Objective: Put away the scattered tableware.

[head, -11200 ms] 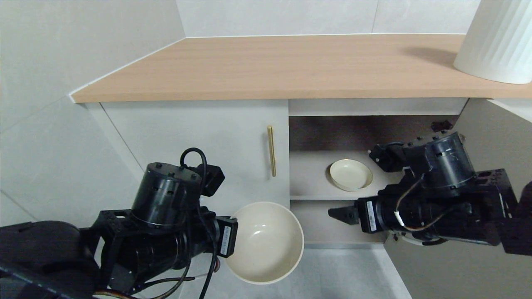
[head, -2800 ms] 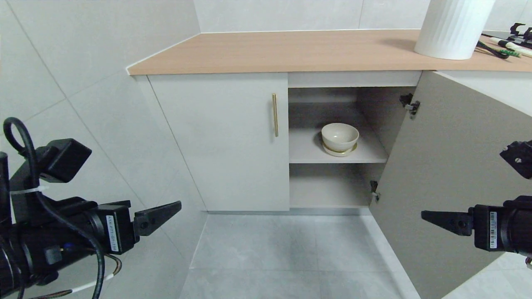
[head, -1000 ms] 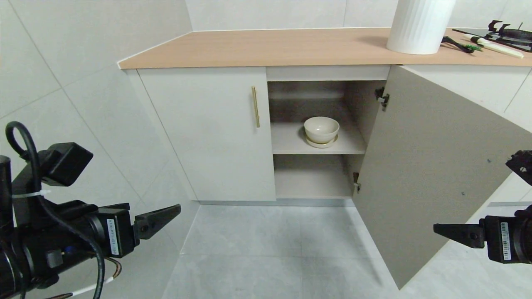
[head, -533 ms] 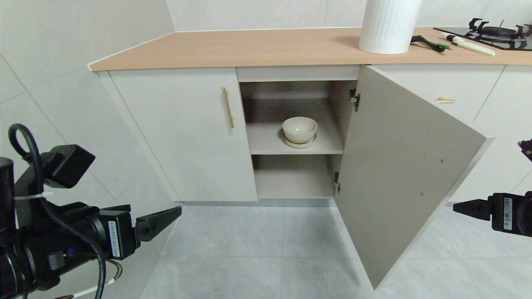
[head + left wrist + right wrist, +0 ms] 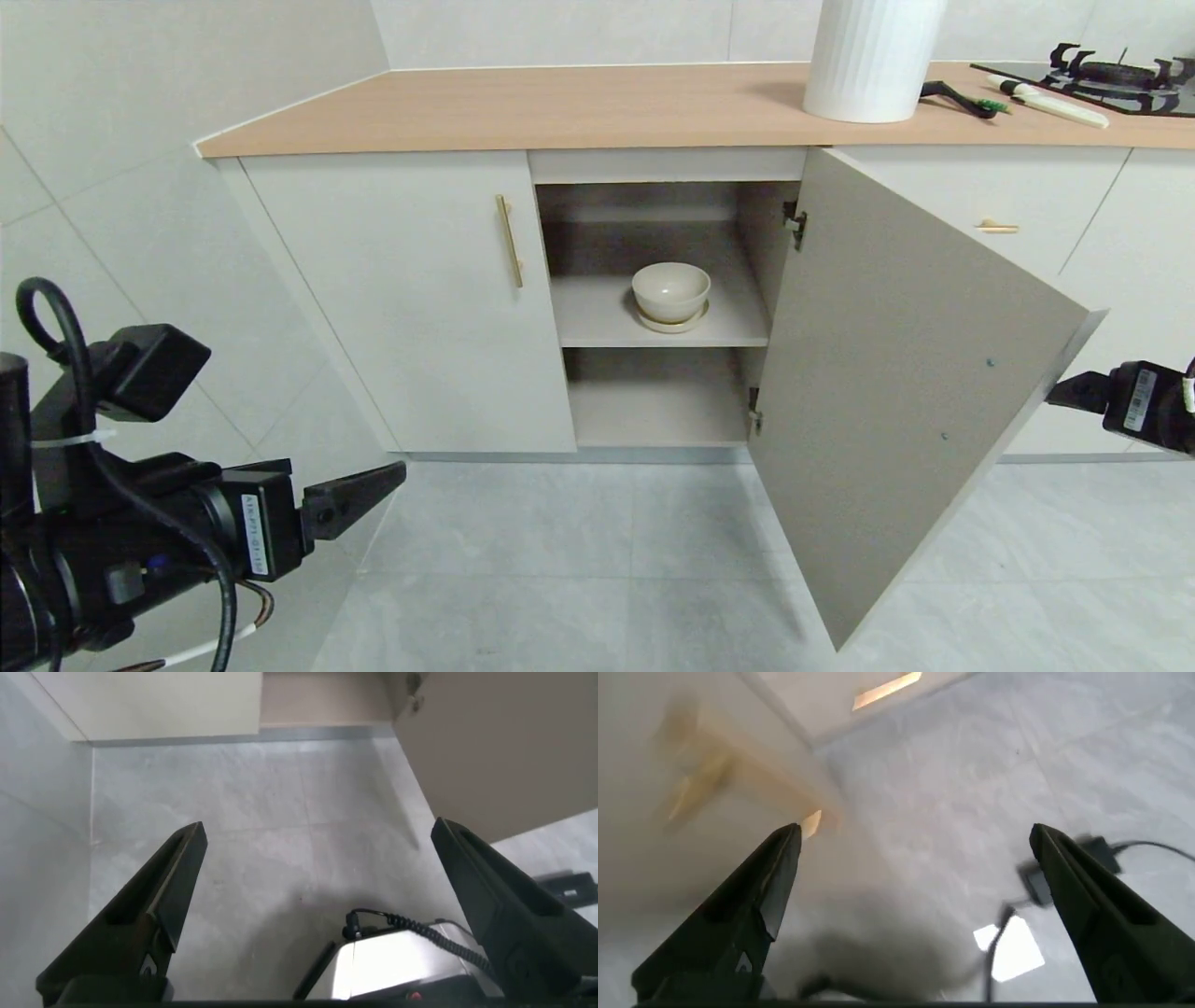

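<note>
A cream bowl (image 5: 670,289) sits on a small plate (image 5: 670,325) on the upper shelf (image 5: 597,322) of the open cabinet. The cabinet's right door (image 5: 896,373) is swung wide out over the floor. My left gripper (image 5: 359,493) hangs low at the left, far from the cabinet; in the left wrist view it (image 5: 320,835) is open over bare floor tiles with nothing in it. My right gripper (image 5: 1074,390) is at the right, just beyond the door's free edge. The right wrist view shows it (image 5: 915,835) open and empty, close to a pale panel with a gold handle (image 5: 696,789).
The left cabinet door (image 5: 401,299) is shut, with a gold bar handle (image 5: 509,241). On the wooden countertop (image 5: 560,107) stand a white ribbed cylinder (image 5: 873,56), some utensils (image 5: 1036,93) and a stove burner (image 5: 1111,70). Grey tiled floor (image 5: 579,560) lies open in front.
The bowl once held in my left gripper now rests on the plate in the cabinet. The camera has pulled back and turned. In the last half second my right gripper rose toward the door's edge.
</note>
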Controlling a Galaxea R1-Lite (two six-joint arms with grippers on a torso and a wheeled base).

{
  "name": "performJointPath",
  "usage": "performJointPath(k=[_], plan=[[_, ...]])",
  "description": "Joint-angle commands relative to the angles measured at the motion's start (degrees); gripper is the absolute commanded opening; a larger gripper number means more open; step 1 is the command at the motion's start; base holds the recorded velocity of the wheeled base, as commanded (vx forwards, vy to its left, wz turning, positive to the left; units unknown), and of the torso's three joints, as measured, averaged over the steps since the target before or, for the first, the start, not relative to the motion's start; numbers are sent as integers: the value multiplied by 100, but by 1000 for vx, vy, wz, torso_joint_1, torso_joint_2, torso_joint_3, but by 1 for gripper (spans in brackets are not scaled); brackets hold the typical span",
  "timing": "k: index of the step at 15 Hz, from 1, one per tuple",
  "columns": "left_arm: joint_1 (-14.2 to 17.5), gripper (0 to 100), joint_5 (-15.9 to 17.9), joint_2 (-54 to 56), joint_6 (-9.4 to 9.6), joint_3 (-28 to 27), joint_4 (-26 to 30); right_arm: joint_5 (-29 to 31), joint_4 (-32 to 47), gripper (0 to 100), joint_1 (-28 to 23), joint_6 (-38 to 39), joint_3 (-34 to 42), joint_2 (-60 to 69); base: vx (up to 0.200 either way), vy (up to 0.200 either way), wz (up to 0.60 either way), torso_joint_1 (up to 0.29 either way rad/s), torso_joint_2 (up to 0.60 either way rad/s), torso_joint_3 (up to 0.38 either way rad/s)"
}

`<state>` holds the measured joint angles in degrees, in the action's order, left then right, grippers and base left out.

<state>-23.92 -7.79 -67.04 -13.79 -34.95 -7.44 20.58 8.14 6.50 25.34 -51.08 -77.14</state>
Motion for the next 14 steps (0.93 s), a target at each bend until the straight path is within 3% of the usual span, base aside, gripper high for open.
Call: performJointPath(k=[1, 7, 11, 14], plan=[[98, 100, 6, -29, -1, -29, -12, -10, -269, 100, -140, 181, 10, -389, 0, 0, 0, 0, 0, 0], [230, 100, 6, -38, -10, -12, -126, -71, -691, 100, -70, 577, 28, -671, 0, 0, 0, 0, 0, 0], [230, 100, -3, -55, -1, -47, -135, -265, -691, 100, 326, 805, 45, -758, 0, 0, 0, 0, 0, 0], [230, 100, 6, -38, -10, -65, -179, -757, -691, 100, 686, 911, 28, -785, 0, 0, 0, 0, 0, 0]])
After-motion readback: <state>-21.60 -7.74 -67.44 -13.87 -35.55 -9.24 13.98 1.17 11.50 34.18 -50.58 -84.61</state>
